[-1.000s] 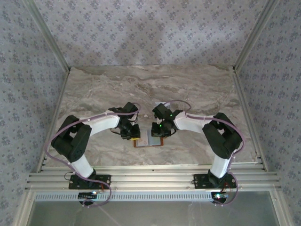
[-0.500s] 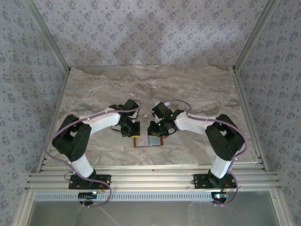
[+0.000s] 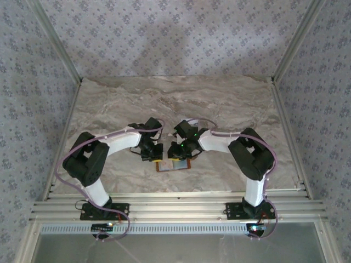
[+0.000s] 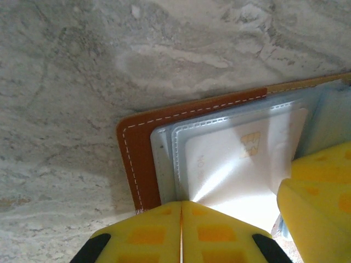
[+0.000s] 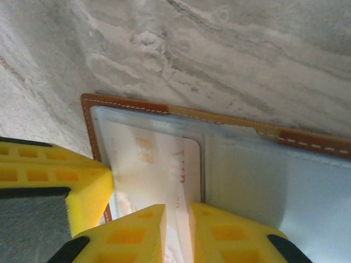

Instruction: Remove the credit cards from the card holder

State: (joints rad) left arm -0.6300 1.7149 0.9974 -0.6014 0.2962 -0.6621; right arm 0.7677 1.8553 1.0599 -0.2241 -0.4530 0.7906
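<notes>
Leather, plastic, stone
Matt stitched leather card holder (image 4: 137, 159), glossy clear plastic sleeves (image 4: 164, 164), shiny credit card (image 4: 230, 164), matt stone-look table (image 4: 66, 82)

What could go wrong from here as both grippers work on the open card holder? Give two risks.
The left gripper is shut at the edge of the clear sleeve; it might drag the sleeve or the whole card holder instead of freeing the pale credit card.
The right gripper works the same card close beside the left one, so the two could bump.
</notes>
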